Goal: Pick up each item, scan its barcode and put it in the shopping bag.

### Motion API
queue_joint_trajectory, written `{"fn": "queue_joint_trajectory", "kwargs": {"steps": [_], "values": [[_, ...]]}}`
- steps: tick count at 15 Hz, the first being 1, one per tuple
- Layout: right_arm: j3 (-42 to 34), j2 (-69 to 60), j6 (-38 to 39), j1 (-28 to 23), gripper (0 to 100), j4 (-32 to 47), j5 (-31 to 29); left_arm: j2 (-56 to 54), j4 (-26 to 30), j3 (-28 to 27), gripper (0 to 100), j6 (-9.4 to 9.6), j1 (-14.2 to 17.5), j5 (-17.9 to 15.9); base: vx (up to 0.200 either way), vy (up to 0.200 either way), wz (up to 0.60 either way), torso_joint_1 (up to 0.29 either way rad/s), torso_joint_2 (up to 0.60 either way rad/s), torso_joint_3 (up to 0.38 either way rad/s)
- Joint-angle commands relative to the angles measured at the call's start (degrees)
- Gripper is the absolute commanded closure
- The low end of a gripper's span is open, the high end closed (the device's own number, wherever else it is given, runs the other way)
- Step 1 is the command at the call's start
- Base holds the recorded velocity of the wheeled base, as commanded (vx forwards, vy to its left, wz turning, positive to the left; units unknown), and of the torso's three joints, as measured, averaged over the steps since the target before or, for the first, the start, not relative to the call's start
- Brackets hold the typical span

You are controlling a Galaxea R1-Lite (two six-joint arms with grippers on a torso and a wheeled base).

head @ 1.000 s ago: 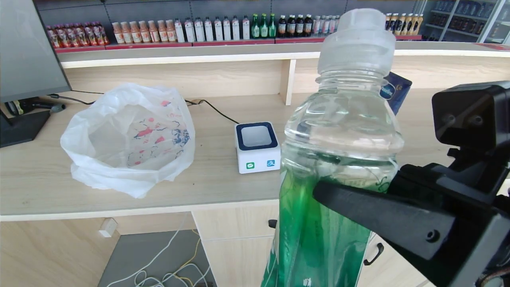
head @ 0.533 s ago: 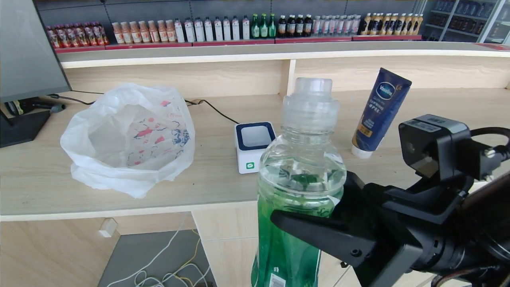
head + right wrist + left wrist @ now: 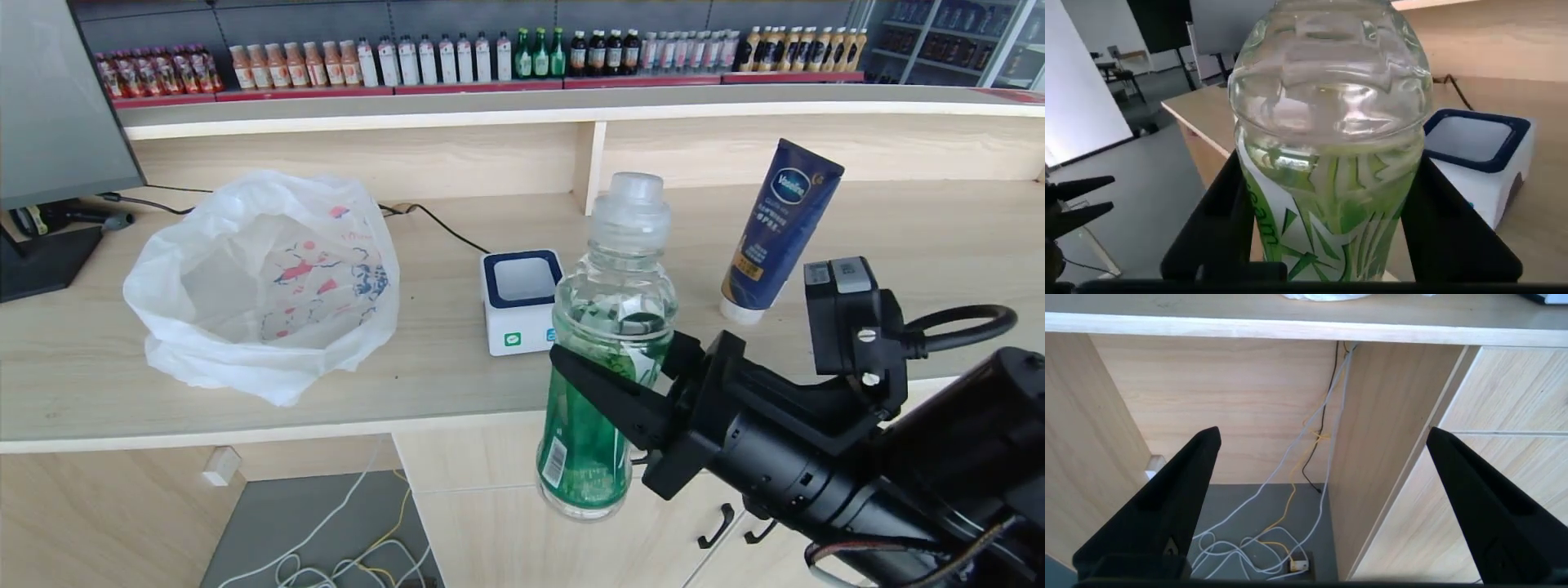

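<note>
Bottle [image 3: 589,454] upright, cap up, pinched by right gripper [image 3: 618,361] near scanner [image 3: 521,304]; left gripper [image 3: 1319,508] spread.

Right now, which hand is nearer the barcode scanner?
Right. The right hand, shut on the green bottle, hangs just in front of the scanner; the left hand is out past the counter's front edge.

bottle [image 3: 616,302]: clear glossy plastic | shopping bag [image 3: 261,286]: thin crinkled plastic | desk [image 3: 82,367]: matt wood grain | scanner [image 3: 522,322]: smooth plastic | tube [image 3: 780,224]: glossy plastic | right claw [image 3: 608,363]: matt black
</note>
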State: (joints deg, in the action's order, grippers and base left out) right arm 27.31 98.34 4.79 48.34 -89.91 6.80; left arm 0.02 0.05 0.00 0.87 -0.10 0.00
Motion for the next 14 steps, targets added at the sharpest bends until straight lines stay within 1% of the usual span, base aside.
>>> {"fn": "queue_joint_trajectory", "kwargs": {"steps": [1, 2, 3, 5, 6, 9, 10, 12, 14], "values": [[-0.5, 0.01, -1.19, 0.0, 100, -0.09, -5.13, -0.02, 0.04, 0.0, 0, 0.01, 0.01, 0.0, 0.0, 0.0, 0.0, 0.0, 0.0, 0.0], [-0.32, 0.1, -2.33, 0.09, 100, -0.09, -10.23, -0.02, 0.04, 0.0, 0, 0.1, 0.01, 0.0, 0.0, 0.0, 0.0, 0.0, 0.0, 0.0], [-0.32, 0.1, -2.59, 0.0, 100, -0.09, -12.34, -0.02, 0.04, 0.0, 0, 0.1, 0.01, 0.0, 0.0, 0.0, 0.0, 0.0, 0.0, 0.0], [-1.03, -0.08, -4.18, -1.75, 100, -0.09, -12.78, -0.02, 0.04, 0.0, 0, -0.51, 0.01, 0.0, 0.0, 0.0, 0.0, 0.0, 0.0, 0.0], [-0.59, 0.1, -5.93, -5.01, 100, -0.09, -12.87, -0.02, -0.05, 0.0, 0, -0.78, 0.01, 0.0, 0.0, 0.0, 0.0, 0.0, 0.0, 0.0], [0.47, 0.45, -6.55, -10.45, 100, -0.09, -13.66, -0.02, -0.05, 0.0, 0, -0.95, 0.1, 0.0, 0.0, 0.0, 0.0, 0.0, 0.0, 0.0], [1.26, 0.45, -6.02, -11.42, 100, -0.09, -13.57, -0.02, -0.05, 0.0, 0, -1.13, 0.1, 0.0, 0.0, 0.0, 0.0, 0.0, 0.0, 0.0], [1.78, 0.54, -6.11, -11.51, 100, -0.09, -13.57, -0.02, -0.05, 0.0, 0, -1.13, 0.1, 0.0, 0.0, 0.0, 0.0, 0.0, 0.0, 0.0], [6.71, 1.5, -6.37, -12.39, 100, -0.09, -13.83, -0.02, -0.05, 0.0, 0, -1.13, 0.1, 0.0, 0.0, 0.0, 0.0, 0.0, 0.0, 0.0]]}}
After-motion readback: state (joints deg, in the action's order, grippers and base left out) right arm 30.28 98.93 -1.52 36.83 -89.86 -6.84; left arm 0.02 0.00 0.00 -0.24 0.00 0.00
